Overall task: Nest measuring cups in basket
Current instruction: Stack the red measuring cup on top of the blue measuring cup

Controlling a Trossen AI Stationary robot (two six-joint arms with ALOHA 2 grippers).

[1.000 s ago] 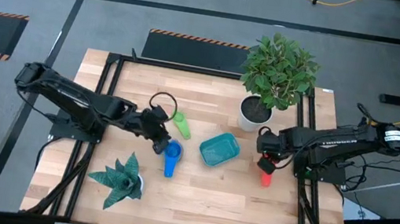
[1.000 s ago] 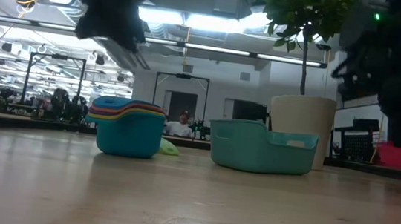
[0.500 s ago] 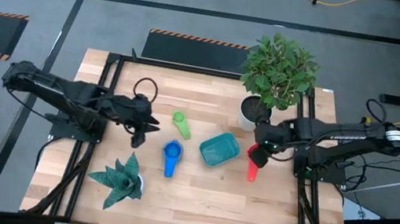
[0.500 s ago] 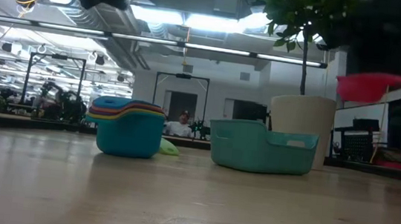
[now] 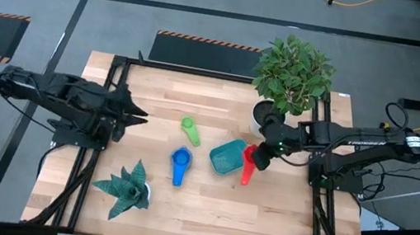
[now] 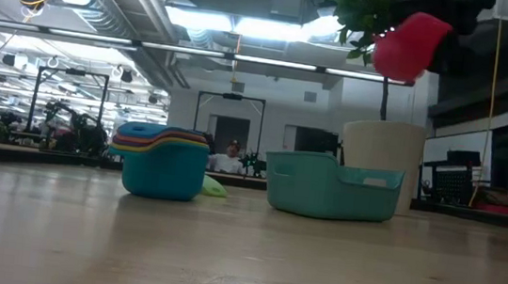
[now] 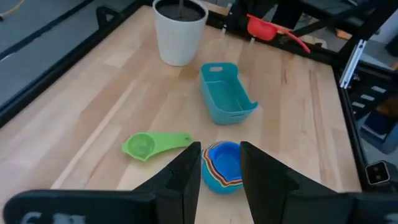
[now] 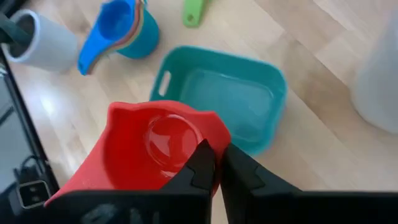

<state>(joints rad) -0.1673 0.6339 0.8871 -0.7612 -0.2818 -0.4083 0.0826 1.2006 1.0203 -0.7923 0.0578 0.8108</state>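
Red cup (image 5: 248, 164) pinched, beside basket (image 5: 228, 157) edge

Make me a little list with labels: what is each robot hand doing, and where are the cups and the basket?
right gripper: shut on the red cup, held in the air beside the basket
left gripper: empty, raised near the table's left edge
basket: teal, empty, mid-table
stacked cups: nested, left of the basket
green cup: lying alone on the table
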